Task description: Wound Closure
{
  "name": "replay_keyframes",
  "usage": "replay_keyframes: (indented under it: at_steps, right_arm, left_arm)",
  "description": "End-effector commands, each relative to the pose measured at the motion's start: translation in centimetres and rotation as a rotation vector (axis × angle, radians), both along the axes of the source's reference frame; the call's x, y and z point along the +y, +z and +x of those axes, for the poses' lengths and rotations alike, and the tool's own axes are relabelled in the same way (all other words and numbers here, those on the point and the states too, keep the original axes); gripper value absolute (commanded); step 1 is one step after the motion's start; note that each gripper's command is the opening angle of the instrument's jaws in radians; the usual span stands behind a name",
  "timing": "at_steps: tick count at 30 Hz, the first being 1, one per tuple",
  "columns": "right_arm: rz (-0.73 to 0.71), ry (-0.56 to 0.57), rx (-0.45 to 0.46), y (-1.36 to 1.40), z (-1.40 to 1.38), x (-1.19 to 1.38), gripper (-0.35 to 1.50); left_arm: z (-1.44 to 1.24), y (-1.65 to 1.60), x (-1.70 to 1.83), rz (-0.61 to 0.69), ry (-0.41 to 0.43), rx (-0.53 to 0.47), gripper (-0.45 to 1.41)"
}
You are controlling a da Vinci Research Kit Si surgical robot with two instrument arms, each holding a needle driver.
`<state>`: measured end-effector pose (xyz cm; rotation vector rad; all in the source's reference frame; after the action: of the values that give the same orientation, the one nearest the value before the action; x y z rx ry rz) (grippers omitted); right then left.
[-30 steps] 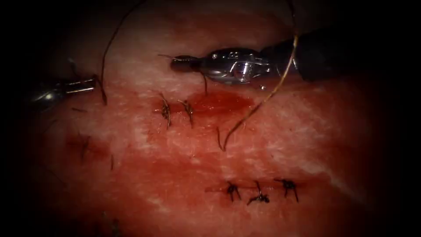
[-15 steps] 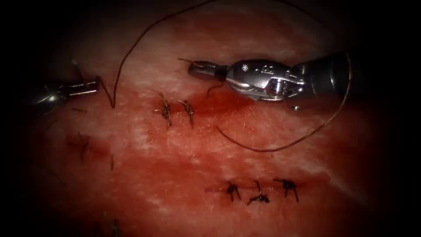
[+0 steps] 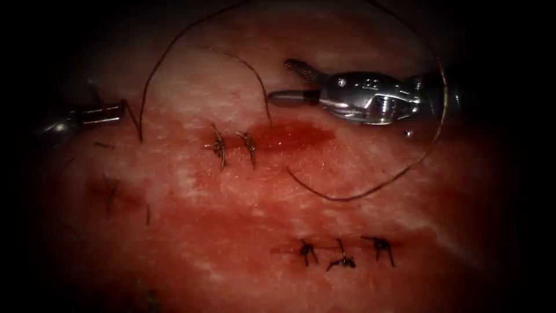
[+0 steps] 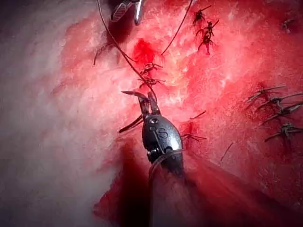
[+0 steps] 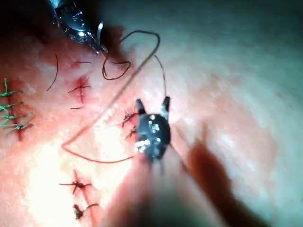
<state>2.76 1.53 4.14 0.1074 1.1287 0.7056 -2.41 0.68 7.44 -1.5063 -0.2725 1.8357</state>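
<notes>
Two tools: both needle drivers hover over the tissue (image 3: 231, 220), one at each side of the stitched cut.
Right tool (image 3: 281, 81): jaws spread wide and holding nothing, pointing toward the endoscope view's left.
Left tool (image 3: 119, 110): jaws clenched, as far as I can tell on the needle (image 3: 133, 120), somewhere along the middle of its curve (the left wrist view shows a dark curve sticking out on both sides of the jaws).
Needle: left of the cut, hanging from the left tool, apparently out of the tissue.
Thread (image 3: 347, 198): runs up from the needle's lower end in a high arc, and another wide loop lies on the tissue below the right tool.
Key relation: one strand drops almost straight down just off the right tool's lower jaw tip, crossing the jaws' line roughly at right angles; the right arm is far nearer to it than the left.
Cut: two stitches (image 3: 219, 145) sit beside the red fluid (image 3: 295, 134), below the open jaws.
</notes>
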Motion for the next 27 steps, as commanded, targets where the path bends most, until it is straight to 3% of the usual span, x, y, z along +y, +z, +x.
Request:
replay_keyframes:
  at_steps: [1,2,4,6,10,14,18,27]
  right_arm:
    - [0.002,0.008,-0.010,0.04,-0.06,-0.04,1.46]
    - [0.003,0.014,-0.015,0.03,-0.10,-0.03,1.46]
    - [0.004,0.027,-0.026,0.03,-0.18,-0.02,1.48]
    - [0.004,0.036,-0.035,0.04,-0.23,0.00,1.48]
    - [0.004,0.040,-0.038,0.08,-0.26,0.00,1.48]
    - [0.003,0.037,-0.034,0.09,-0.23,-0.02,1.48]
    - [0.004,0.032,-0.029,0.08,-0.21,-0.03,1.48]
    - [0.000,0.027,-0.019,0.12,-0.11,-0.08,1.48]
  left_arm:
    - [-0.05,0.04,-0.09,0.038,-0.010,-0.002,0.15]
    - [-0.05,0.02,-0.09,0.072,-0.020,-0.012,0.24]
    - [-0.06,-0.05,-0.06,0.140,-0.037,-0.029,0.64]
    - [-0.08,-0.17,-0.01,0.182,-0.062,-0.031,0.93]
    - [-0.14,-0.41,0.04,0.197,-0.096,-0.020,1.24]
    - [-0.22,-0.59,0.03,0.208,-0.107,-0.016,1.24]
    - [-0.38,-0.71,0.03,0.180,-0.090,-0.012,1.03]
    - [-1.25,-0.92,0.52,0.164,-0.085,0.014,0.94]
